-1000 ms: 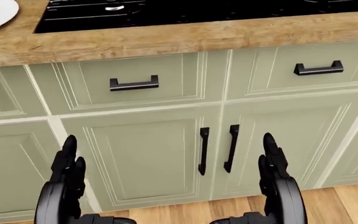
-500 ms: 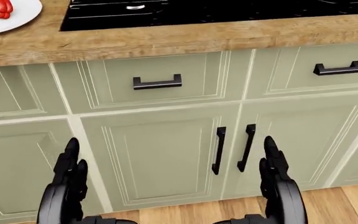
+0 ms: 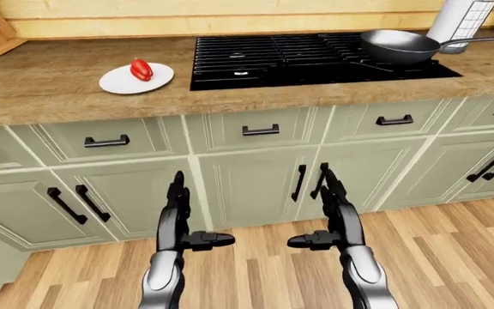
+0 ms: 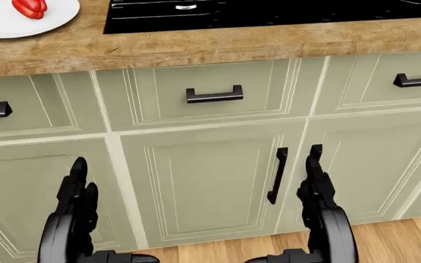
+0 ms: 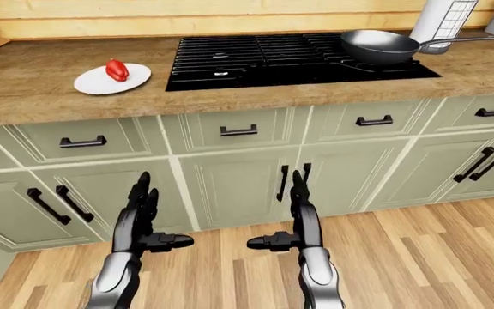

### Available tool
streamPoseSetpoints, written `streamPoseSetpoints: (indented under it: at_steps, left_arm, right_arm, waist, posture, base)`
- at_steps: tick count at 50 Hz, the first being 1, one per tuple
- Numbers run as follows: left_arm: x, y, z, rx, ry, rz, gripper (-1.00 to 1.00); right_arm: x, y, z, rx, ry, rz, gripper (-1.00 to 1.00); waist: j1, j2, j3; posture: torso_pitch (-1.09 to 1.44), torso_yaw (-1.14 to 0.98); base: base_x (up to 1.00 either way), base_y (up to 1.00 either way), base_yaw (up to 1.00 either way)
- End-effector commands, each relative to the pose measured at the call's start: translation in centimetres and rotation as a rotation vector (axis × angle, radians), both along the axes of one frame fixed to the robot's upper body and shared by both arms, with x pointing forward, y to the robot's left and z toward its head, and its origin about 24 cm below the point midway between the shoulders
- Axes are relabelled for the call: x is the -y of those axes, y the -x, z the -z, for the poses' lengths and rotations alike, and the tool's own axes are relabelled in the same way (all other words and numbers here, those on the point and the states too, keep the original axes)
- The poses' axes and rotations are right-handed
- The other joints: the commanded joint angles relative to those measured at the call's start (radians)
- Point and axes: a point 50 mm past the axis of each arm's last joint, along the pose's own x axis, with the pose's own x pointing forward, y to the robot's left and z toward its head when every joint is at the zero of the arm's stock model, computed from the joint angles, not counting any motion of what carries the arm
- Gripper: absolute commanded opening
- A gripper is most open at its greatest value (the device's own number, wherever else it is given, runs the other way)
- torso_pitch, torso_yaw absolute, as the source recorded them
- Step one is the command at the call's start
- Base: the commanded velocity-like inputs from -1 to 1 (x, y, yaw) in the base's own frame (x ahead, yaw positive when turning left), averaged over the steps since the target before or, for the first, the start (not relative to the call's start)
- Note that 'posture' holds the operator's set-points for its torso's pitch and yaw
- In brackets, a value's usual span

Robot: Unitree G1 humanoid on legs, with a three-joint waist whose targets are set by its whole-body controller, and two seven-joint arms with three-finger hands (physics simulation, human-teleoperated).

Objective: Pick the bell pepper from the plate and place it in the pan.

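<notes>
One bell pepper (image 3: 142,69) on one plate (image 3: 118,82), one pan (image 3: 397,46); both hands (image 3: 181,215) (image 3: 331,209) spread, holding nothing.

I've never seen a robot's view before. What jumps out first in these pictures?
The two black robot hands, left robot hand and right robot hand, held up open and empty at the bottom of the left-eye view, facing pale green cabinets. Next, the red bell pepper on a white plate, upper left on the wooden counter. A dark pan sits on the black stove's right side.
</notes>
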Motion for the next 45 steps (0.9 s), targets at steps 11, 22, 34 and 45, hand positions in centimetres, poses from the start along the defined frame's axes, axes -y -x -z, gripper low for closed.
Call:
streamPoseSetpoints:
  at_steps: [11,22,34,45]
  left_arm:
    - [-0.19,-0.5,-1.72,0.086,-0.008,-0.005,1.0]
    - [-0.21,-0.41,-1.85,0.09,-0.003,-0.004,1.0]
    - [-0.17,-0.45,-1.75,0.089,-0.004,-0.003,1.0]
    - [-0.19,-0.42,-1.76,0.088,-0.005,-0.004,1.0]
  right_arm:
    - [-0.2,-0.51,-1.74,0.085,-0.004,-0.007,1.0]
    - [-0.24,-0.36,-1.66,0.084,-0.003,-0.005,1.0]
    - [-0.21,-0.38,-1.79,0.085,-0.003,-0.007,1.0]
    - [-0.2,-0.38,-1.75,0.088,-0.005,-0.006,1.0]
  waist:
    - [0.004,0.113,-0.015]
    - [0.016,0.05,-0.009]
    - [0.007,0.028,-0.015]
    - [0.036,0.101,-0.022]
  posture:
    - [0.0,0.0]
    - [0.0,0.0]
    - [0.0,0.0]
    - [0.0,0.0]
  base:
    - [0.0,0.24,0.0]
    - [0.0,0.24,0.0]
    - [0.0,0.24,0.0]
    - [0.0,0.07,0.17]
